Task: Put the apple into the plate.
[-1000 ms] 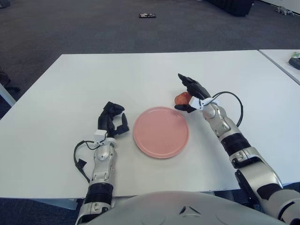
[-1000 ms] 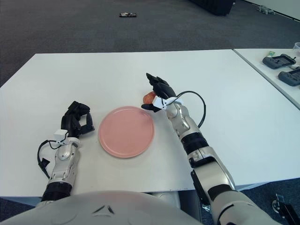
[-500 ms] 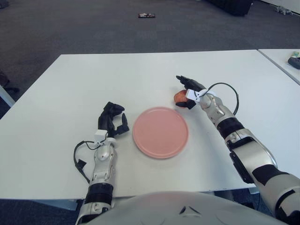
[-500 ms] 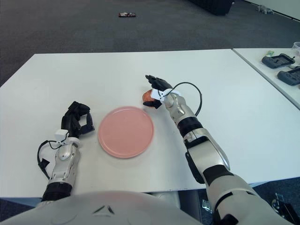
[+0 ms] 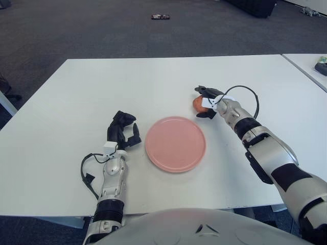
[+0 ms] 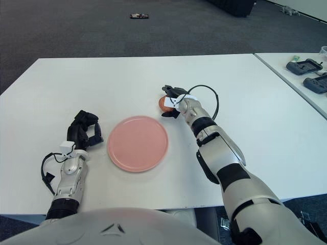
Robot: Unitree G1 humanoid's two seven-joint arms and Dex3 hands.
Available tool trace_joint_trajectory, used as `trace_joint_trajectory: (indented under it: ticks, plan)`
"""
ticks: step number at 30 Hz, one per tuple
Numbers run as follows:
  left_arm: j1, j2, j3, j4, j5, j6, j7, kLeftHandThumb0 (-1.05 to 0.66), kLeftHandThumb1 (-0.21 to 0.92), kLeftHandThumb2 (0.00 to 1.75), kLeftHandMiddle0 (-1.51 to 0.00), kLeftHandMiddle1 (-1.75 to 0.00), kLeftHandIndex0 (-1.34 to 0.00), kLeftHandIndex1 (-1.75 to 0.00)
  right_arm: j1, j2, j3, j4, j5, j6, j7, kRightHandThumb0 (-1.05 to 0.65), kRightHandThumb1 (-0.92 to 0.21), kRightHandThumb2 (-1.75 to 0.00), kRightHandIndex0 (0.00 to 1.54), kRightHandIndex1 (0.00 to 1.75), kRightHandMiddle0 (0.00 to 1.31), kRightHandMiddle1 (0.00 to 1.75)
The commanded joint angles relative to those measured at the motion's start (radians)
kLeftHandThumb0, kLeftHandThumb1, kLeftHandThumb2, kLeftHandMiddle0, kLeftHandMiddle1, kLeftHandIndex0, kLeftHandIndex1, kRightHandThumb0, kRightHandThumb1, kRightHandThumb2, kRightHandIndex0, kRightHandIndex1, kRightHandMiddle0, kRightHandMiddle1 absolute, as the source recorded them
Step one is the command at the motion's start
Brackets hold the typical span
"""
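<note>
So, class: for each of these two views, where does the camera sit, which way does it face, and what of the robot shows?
Left eye view: on the head, facing forward and down at the white table; left hand and right hand show.
Right eye view: the same, sitting slightly to the right.
Both share the pink plate and the apple, which the right hand's open fingers are around.

This looks like an office or lab room: dark grey carpet (image 5: 102, 30) runs wall to wall under a plain white tabletop (image 5: 127, 87). A second white table (image 6: 306, 81) stands alongside (handheld controllers (image 6: 305, 66) lie on it).
</note>
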Motion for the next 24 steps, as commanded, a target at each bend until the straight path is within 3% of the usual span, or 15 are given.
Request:
trace_joint_trajectory:
  ticks: [1,6,12,15,24]
  plan:
    - [0.025,-0.002,0.005,0.020,-0.007,0.028,0.005,-0.50,0.26,1.40,-1.15,-1.75,-0.65,-1.75,0.002,0.006,0.022,0.035,-0.016,0.033,0.035,-0.65,-0.29,-1.10,0.00,0.24,0.00,0.71]
    - [0.023,0.001,0.008,0.023,-0.008,0.033,0.001,-0.50,0.27,1.39,-1.14,-1.75,-0.65,-1.75,-0.001,0.006,0.026,0.040,-0.011,0.071,0.061,-0.59,-0.28,-1.13,0.00,0.49,0.00,0.87]
    - [0.021,0.002,0.009,0.026,-0.007,0.031,-0.001,-0.50,0.28,1.38,-1.14,-1.75,-0.64,-1.75,-0.002,0.004,0.036,0.037,-0.013,0.105,0.100,-0.56,-0.28,-1.14,0.00,0.62,0.00,0.96]
    - [0.021,0.006,0.008,0.027,-0.005,0.027,-0.005,-0.50,0.28,1.38,-1.14,-1.75,-0.64,-1.75,0.012,-0.004,0.064,0.065,-0.034,0.098,0.117,-0.55,-0.27,-1.15,0.00,0.78,0.00,1.01]
    - [0.015,0.012,0.012,0.039,-0.007,0.024,-0.008,-0.49,0.30,1.35,-1.12,-1.75,-0.63,-1.75,0.001,-0.007,0.110,0.082,-0.056,0.095,0.146,-0.54,-0.26,-1.18,0.00,1.04,0.00,1.13]
